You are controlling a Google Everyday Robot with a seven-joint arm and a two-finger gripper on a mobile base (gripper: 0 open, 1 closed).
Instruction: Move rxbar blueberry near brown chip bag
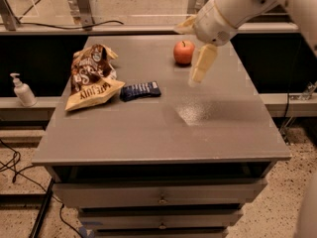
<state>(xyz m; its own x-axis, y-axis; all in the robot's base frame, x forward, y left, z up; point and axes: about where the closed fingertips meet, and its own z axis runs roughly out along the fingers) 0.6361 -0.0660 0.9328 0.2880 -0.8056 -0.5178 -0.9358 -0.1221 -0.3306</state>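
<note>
The rxbar blueberry (140, 90), a dark navy bar with pale lettering, lies flat on the grey table (163, 133) left of centre. Its left end is right beside the brown chip bag (91, 78), a wrinkled dark brown bag with a tan lower band. My gripper (189, 54) hangs above the table at the back right, in front of the red apple (184, 52). It is open and empty, well to the right of the bar. One cream finger (203, 63) points down and the other sticks out to the upper left.
A white pump bottle (22, 90) stands on a lower ledge to the left. The table has drawers (161, 200) below its front edge. A rail and posts run behind the table. Cables lie on the floor at the lower left.
</note>
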